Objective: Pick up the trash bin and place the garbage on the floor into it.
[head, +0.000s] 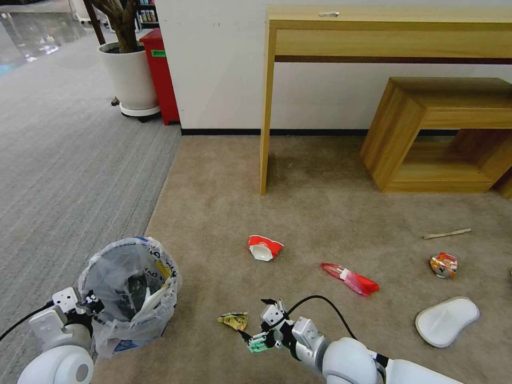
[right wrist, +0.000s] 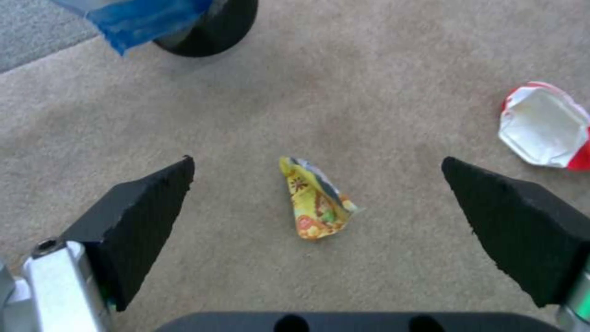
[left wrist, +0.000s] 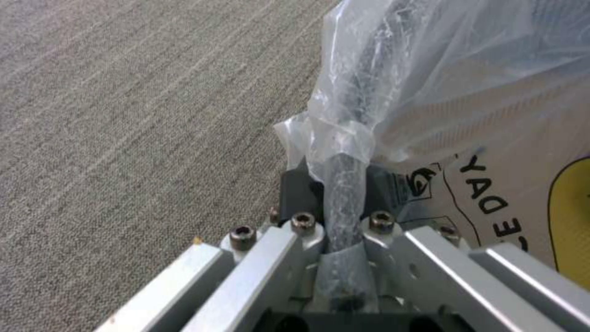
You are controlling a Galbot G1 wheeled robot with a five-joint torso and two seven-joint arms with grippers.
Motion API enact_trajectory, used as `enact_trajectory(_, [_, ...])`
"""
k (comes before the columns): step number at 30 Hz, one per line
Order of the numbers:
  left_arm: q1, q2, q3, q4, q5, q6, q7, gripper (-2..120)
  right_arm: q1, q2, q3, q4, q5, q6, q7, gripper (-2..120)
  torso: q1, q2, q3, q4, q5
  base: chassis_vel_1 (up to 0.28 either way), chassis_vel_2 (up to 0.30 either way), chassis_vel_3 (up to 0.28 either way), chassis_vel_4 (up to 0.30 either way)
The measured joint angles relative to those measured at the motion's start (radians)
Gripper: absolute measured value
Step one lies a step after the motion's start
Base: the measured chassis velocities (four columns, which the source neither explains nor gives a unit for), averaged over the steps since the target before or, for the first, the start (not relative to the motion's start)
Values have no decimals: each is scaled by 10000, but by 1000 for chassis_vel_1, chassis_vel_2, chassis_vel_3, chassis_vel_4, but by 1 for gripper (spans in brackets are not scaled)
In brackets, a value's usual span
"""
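Observation:
The trash bin (head: 128, 290), lined with a crinkled clear bag, stands at the carpet's left edge. My left gripper (head: 88, 309) is shut on its bag-covered rim (left wrist: 344, 157), one finger on each side. My right gripper (head: 255, 322) hangs open well above the floor, with a crumpled yellow wrapper (head: 233, 320) lying below its spread fingers (right wrist: 141, 216). That wrapper (right wrist: 316, 203) touches neither pad. More garbage lies on the carpet: a crushed red cup (head: 264, 248), a red wrapper (head: 349, 278), an orange can (head: 444, 265), a wooden stick (head: 447, 233) and a white slipper (head: 447, 320).
A tall wooden desk (head: 266, 106) and a low wooden bench (head: 405, 133) stand against the white wall ahead. A white planter (head: 130, 74) and a red box (head: 162, 74) sit at the far left. Grey carpet (head: 69, 176) stretches to the left of the bin.

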Motion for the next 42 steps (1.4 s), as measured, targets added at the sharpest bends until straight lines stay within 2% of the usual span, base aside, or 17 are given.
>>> enact_trajectory(27, [35, -140, 17, -309, 2, -1, -6, 0, 1666, 598, -1232, -1502, 247, 444, -356, 100, 1, 0, 0, 0, 0, 0, 0, 0, 0])
enact_trajectory(42, [142, -213, -18, -637, -40, 7, -8, 0, 2179, 956, -1809, -2941, 198, 949, -464, 98, 1, 0, 1, 1, 1, 0, 0, 0, 0])
